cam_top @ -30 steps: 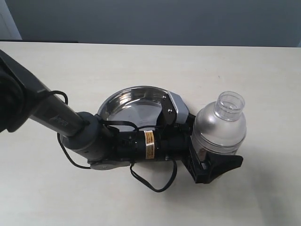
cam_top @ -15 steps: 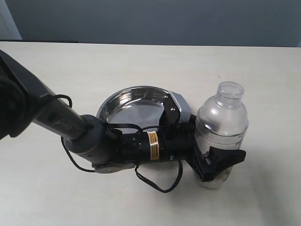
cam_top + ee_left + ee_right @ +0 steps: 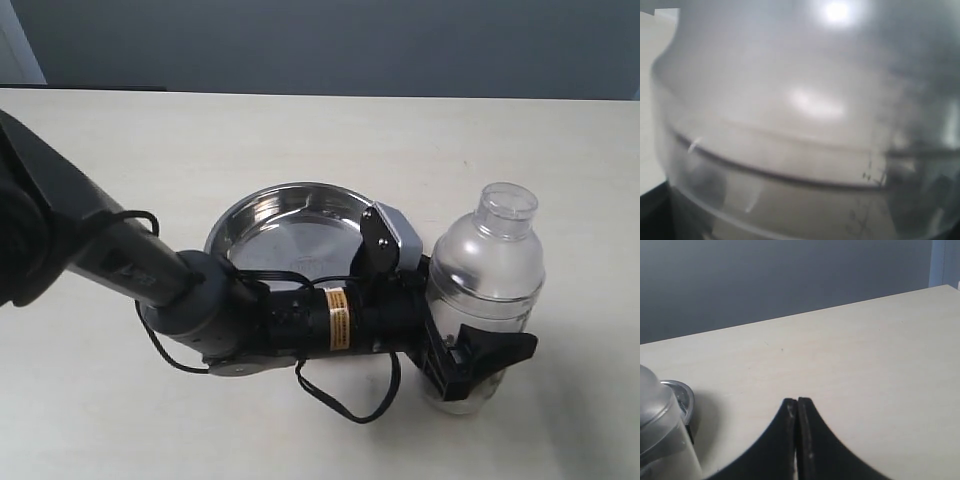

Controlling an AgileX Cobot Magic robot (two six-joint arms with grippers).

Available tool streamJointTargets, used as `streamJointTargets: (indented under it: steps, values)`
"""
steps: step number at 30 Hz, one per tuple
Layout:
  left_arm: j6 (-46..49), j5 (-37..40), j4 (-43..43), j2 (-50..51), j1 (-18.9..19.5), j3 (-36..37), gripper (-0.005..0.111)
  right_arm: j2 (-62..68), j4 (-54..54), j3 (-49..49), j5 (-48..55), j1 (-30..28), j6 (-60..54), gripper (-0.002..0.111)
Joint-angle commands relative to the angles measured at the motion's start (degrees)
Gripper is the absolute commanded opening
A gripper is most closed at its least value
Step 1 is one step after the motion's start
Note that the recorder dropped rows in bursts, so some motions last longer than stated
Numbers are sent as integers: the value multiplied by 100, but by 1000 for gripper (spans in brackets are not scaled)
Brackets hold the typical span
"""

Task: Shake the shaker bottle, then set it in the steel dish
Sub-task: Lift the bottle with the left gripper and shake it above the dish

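The shaker bottle [image 3: 488, 268], clear with a domed shoulder and a round neck cap, stands nearly upright just right of the steel dish [image 3: 262, 212]. My left gripper [image 3: 478, 320] reaches across from the left and is shut on the bottle's lower body. One black finger [image 3: 497, 352] shows in front; the other is hidden behind the bottle. Up close, the bottle [image 3: 800, 125] fills the left wrist view, blurred. I cannot tell whether its base touches the table. My right gripper [image 3: 797, 401] is shut on nothing over bare table, with the bottle [image 3: 657, 435] at the edge of its view.
The left arm and its looping black cable [image 3: 345, 405] lie across the dish's near rim. The pale table [image 3: 300, 130] extends on all sides, with a dark wall [image 3: 330, 40] beyond its far edge.
The left gripper has carried the bottle a little to the right. The bottle has swung from leaning towards the camera to nearly upright. The right gripper has no earlier frame.
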Motion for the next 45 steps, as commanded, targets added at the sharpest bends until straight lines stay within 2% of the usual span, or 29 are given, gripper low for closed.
streamJointTargets:
  steps: [1, 4, 8, 11, 14, 23, 25, 28, 29, 32, 33, 34, 36, 37, 39, 40, 41, 42, 43, 44, 45]
  values:
    - [118, 749, -198, -615, -63, -58, 1, -28, 0, 4, -50, 16, -14, -1]
    - [407, 2149, -219, -1262, -63, -181, 0, -28, 0, 4, -50, 16, -14, -1]
    - [949, 3429, -191, -2510, -63, -545, 0, -28, 0, 4, -50, 16, -14, -1]
    - [1522, 4249, -321, -3279, -37, -846, 0, -28, 0, 4, -50, 16, -14, -1]
    - [1601, 4686, -477, -3430, 103, -872, 0, -28, 0, 4, -50, 16, -14, -1]
    - [1581, 4762, -744, -3393, 178, -773, 0, -28, 0, 4, -50, 16, -14, -1]
    - [1581, 4733, -889, -3246, 266, -449, 0, -28, 0, 4, -50, 16, -14, -1]
    - [1654, 4001, -1744, -2598, 494, 378, 0, -28, 0, 4, -50, 16, -14, -1]
    - [1505, 3547, -2214, -2464, 611, 616, 0, -28, 0, 4, -50, 16, -14, -1]
    - [1592, 2910, -2037, -3022, 718, 589, 0, -28, 0, 4, -50, 16, -14, -1]
    - [1902, 3083, -1985, -3273, 734, 475, 0, -28, 0, 4, -50, 16, -14, -1]
    - [2524, 3892, -2787, -3539, 739, 503, 0, -28, 0, 4, -50, 16, -14, -1]
    - [3265, 4588, -3634, -3088, 874, 919, 0, -28, 0, 4, -50, 16, -14, -1]
    - [3208, 4702, -3804, -3060, 912, 921, 0, -28, 0, 4, -50, 16, -14, -1]
    - [3353, 4673, -2940, -4131, 704, 455, 0, -28, 0, 4, -50, 16, -14, -1]
    - [3532, 4786, -2711, -4813, 743, -99, 0, -28, 0, 4, -50, 16, -14, -1]
    - [3482, 4919, -3159, -4880, 864, -118, 0, -28, 0, 4, -50, 16, -14, -1]
    - [3584, 5449, -3846, -4551, 1222, 392, 0, -28, 0, 4, -50, 16, -14, -1]
    - [3336, 5521, -4073, -4089, 1362, 846, 0, -28, 0, 4, -50, 16, -14, -1]
    - [2989, 5456, -4096, -4044, 1316, 915, 0, -28, 0, 4, -50, 16, -14, -1]
    - [2935, 5081, -3660, -4487, 1107, 731, 0, -28, 0, 4, -50, 16, -14, -1]
